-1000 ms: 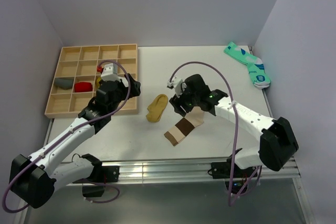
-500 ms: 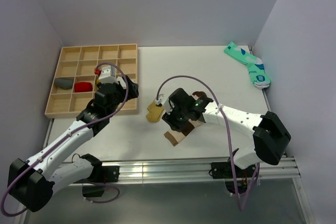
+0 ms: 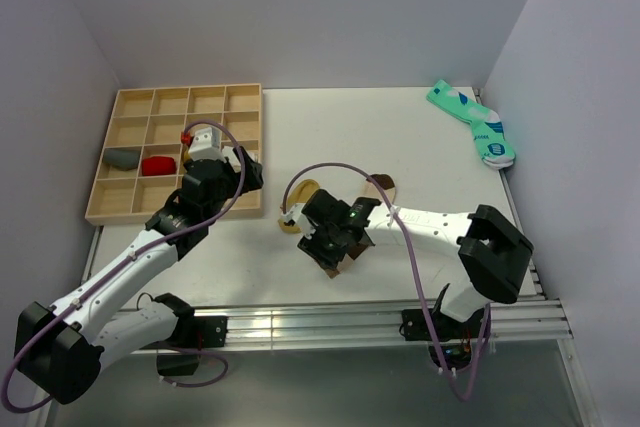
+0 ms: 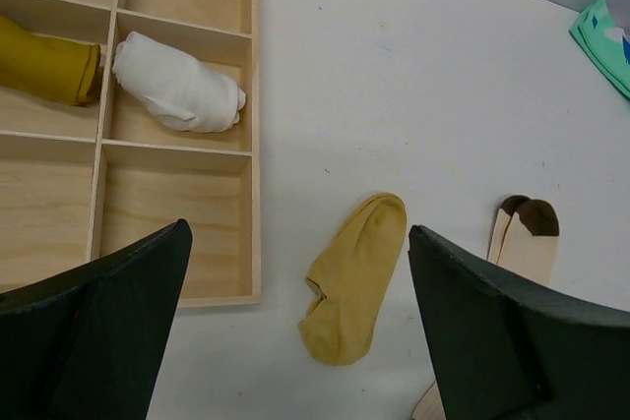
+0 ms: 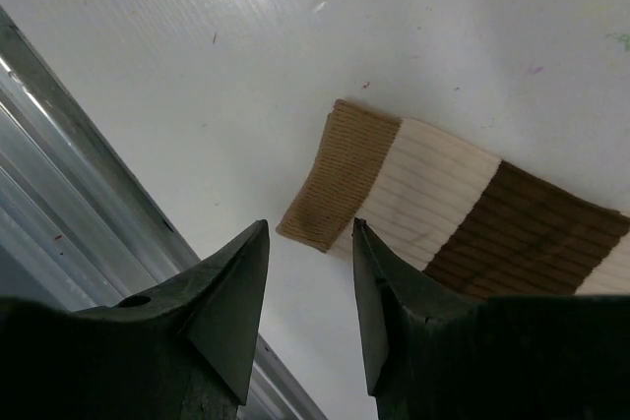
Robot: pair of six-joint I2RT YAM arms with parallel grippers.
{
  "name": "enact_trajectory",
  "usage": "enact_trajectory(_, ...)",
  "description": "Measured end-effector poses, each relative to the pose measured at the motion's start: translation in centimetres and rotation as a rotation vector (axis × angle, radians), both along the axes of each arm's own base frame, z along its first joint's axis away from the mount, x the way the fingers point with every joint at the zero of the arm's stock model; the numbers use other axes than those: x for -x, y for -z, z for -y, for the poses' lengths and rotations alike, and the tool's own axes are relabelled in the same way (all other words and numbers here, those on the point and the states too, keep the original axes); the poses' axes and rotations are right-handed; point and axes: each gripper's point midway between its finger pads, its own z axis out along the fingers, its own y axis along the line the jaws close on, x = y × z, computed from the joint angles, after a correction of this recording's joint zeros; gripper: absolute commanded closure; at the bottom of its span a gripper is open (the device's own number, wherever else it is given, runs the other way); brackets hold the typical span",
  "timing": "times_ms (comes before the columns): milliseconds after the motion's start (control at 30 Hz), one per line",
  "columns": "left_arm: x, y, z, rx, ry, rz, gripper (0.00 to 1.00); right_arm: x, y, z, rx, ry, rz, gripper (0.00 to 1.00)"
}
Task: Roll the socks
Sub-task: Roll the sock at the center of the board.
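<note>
The beige sock (image 5: 433,199) with brown bands lies flat on the white table, its tan cuff toward the near edge. My right gripper (image 5: 310,228) is open with a narrow gap and hovers right over the cuff's corner, holding nothing. In the top view this gripper (image 3: 322,247) hides most of the sock; only the cuff end (image 3: 336,267) and the brown toe show. The mustard-yellow ankle sock (image 4: 356,277) lies flat between my left gripper's wide-open fingers, well below them. In the top view the left gripper (image 3: 250,169) hangs by the tray's right edge, and the mustard sock (image 3: 304,187) is partly covered by the right arm.
A wooden compartment tray (image 3: 175,152) stands at the left, holding a grey roll (image 3: 124,157), a red roll (image 3: 158,164), a white roll (image 4: 177,93) and a mustard roll (image 4: 44,61). A teal sock pair (image 3: 475,125) lies at the far right. The metal rail (image 5: 59,194) marks the table's near edge.
My right gripper has swung left and toward the near edge, coming down over the beige sock's cuff end. The left arm has barely moved. The socks lie where they were.
</note>
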Motion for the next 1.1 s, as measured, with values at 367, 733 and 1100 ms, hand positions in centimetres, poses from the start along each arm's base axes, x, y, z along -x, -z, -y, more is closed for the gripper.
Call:
enact_trajectory(367,0.0,0.1,-0.2,-0.004,-0.007,-0.002,0.02,1.2,2.5,0.1,0.073,-0.023,-0.045,0.55)
enact_trajectory(733,-0.3,0.0,-0.4,-0.003,-0.015,0.002,0.02,1.0,3.7,0.2,0.116,-0.017,-0.054,0.59)
enact_trajectory(1100,-0.4,0.9,-0.3,-0.004,-0.008,-0.007,0.03,-0.3,3.8,0.7,0.140,-0.042,-0.007,0.84)
